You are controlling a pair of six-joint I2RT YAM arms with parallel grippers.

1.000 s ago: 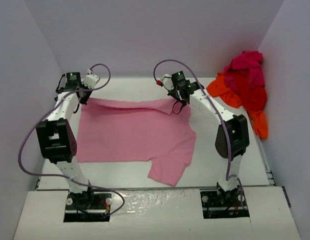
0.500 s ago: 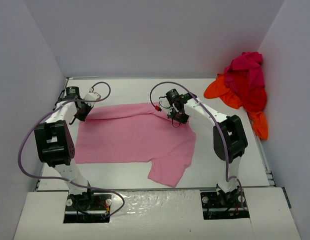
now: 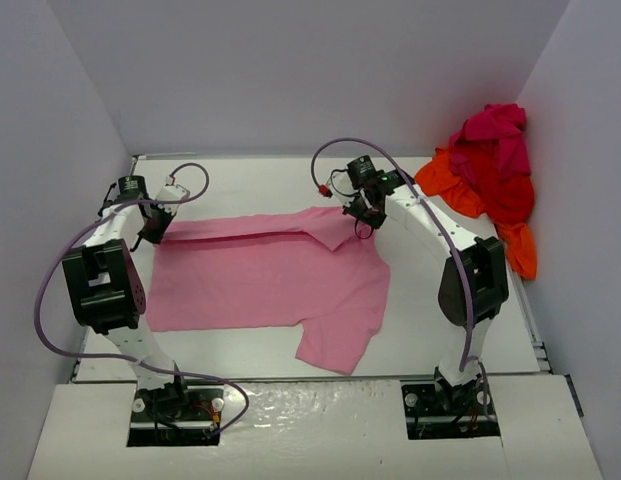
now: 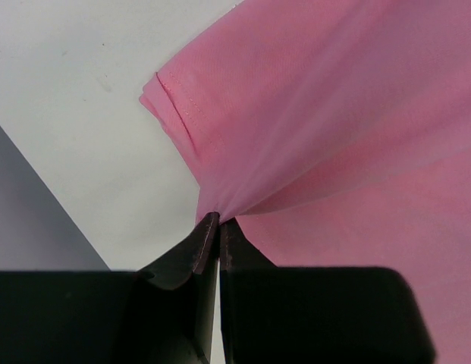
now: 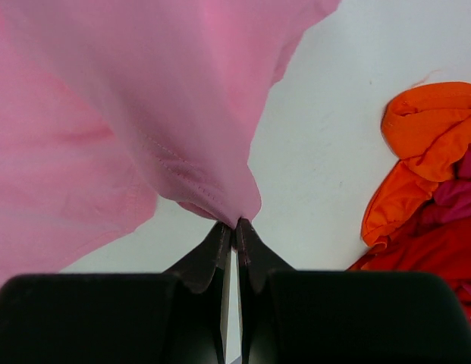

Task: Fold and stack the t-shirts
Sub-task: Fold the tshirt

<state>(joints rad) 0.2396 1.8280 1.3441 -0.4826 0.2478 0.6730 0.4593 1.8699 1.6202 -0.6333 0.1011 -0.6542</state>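
A light pink t-shirt (image 3: 270, 280) lies spread across the middle of the white table, one sleeve pointing toward the near edge. My left gripper (image 3: 153, 228) is shut on the shirt's far left corner (image 4: 220, 163), the cloth bunching at the fingertips. At the far right corner my right gripper (image 3: 362, 222) is shut on pink cloth (image 5: 197, 144) too. Between the two grips the far edge is lifted and folded toward the near side. Orange, red and magenta t-shirts (image 3: 490, 170) lie heaped at the back right, also in the right wrist view (image 5: 428, 197).
Grey walls close in the table (image 3: 270, 185) on the left, back and right. The heap of shirts leans against the right wall. Both arm bases sit at the near edge, with purple cables looping from the wrists.
Both grippers, holding the pink shirt's far corners, came toward the near side and lower, then spread apart again. The far edge now lies folded over in a narrow strip.
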